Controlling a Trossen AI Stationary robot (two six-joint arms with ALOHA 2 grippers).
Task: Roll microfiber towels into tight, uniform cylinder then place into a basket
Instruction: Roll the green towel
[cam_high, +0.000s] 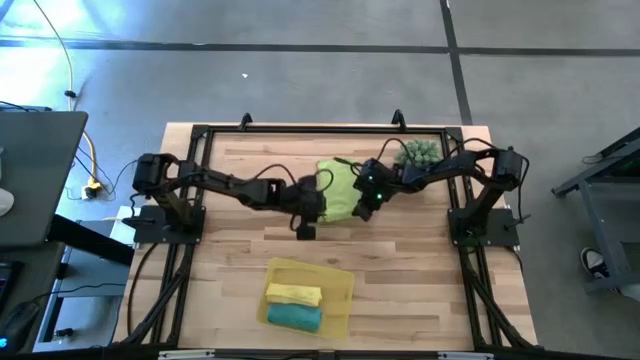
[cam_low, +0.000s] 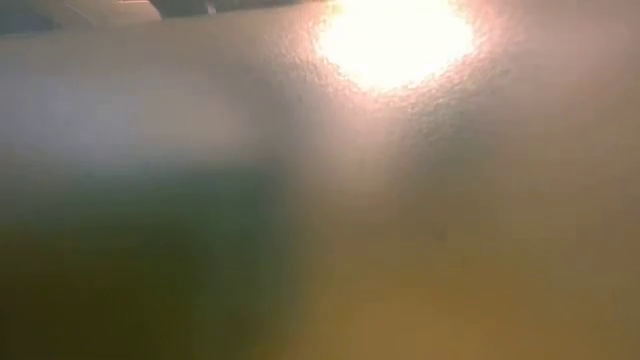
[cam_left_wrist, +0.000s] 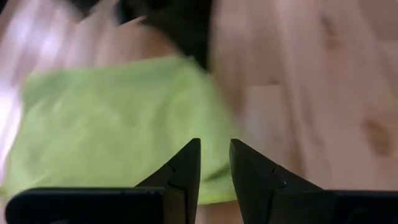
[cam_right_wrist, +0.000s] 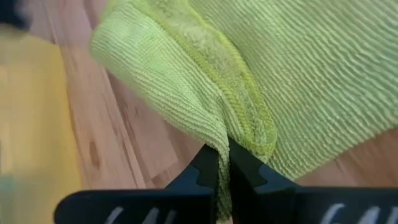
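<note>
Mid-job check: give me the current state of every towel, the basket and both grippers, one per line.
lime green towel: unrolled on the table, one edge pinched and lifted.
yellow towel: rolled, lying in the basket.
teal towel: rolled, in the basket beside the yellow one.
basket: holds two rolls.
right gripper: shut on the lime towel's edge.
left gripper: open, holding nothing, over the lime towel.

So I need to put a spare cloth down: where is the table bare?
Bare wood lies on both sides of the basket, and left of the left gripper. The middle is crowded: both grippers at the lime towel, the right gripper pinching it.
</note>
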